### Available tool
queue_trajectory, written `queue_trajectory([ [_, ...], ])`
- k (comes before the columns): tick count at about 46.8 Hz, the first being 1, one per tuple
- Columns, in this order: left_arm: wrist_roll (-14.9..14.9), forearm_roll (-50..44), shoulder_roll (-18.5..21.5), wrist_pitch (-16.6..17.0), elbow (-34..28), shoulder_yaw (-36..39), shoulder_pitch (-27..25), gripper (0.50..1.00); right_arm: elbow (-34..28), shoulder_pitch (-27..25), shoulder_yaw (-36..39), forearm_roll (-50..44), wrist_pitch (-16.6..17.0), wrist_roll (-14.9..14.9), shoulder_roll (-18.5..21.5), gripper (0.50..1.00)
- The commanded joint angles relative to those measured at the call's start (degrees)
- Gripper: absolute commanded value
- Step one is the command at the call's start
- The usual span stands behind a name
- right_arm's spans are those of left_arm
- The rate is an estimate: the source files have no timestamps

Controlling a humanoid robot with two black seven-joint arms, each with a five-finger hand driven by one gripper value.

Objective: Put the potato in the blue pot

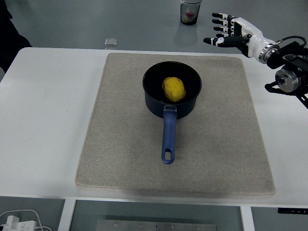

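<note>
Potato (173, 89) is sitting inside the blue pot (172, 91), handle pointing toward the near edge, pot approx mid of the beige mat (120, 144) on the white counter (43, 120). Right robot hand (226, 32) is up at the far right corner, fingers spread, holding nothing, well apart from the pot. Small clear block (110, 43) w/ a cup (190, 11) beyond the mat's far edge, neither near the pot.
</note>
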Motion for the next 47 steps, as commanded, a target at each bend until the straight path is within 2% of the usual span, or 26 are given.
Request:
queue_trajectory([
  [1,0.0,0.0,0.0,0.0,0.0,0.0,0.0,0.996,-1.0,-0.77,2.39,3.35,-0.9,-1.72,0.08,0.928],
  [5,0.0,0.0,0.0,0.0,0.09,0.0,0.0,0.996,-1.61,-2.26,5.99,5.72,-1.43,-3.75,0.17,0.928],
  [12,0.0,0.0,0.0,0.09,0.09,0.0,0.0,0.996,-3.37,-4.11,15.48,8.8,-4.77,-5.24,1.04,0.928],
  [23,0.0,0.0,0.0,0.09,0.17,0.0,0.0,0.996,-3.64,-7.36,26.82,14.16,-7.05,-7.7,2.19,0.928],
  [30,0.0,0.0,0.0,0.09,0.17,0.0,0.09,0.996,-3.64,-8.5,29.73,17.06,-9.07,-7.62,3.77,0.928],
  [34,0.0,0.0,0.0,0.09,0.17,0.0,0.18,0.996,-3.64,-8.77,32.71,17.06,-9.6,-6.48,4.91,0.928],
  [37,0.0,0.0,0.0,0.09,0.17,-0.09,0.27,0.996,-3.64,-9.2,34.47,16.1,-9.34,-5.07,5.53,0.928],
  [47,0.0,0.0,0.0,0.18,0.17,0.0,0.44,0.996,-3.55,-9.73,35.09,16.01,-7.23,-3.67,6.23,0.928],
])
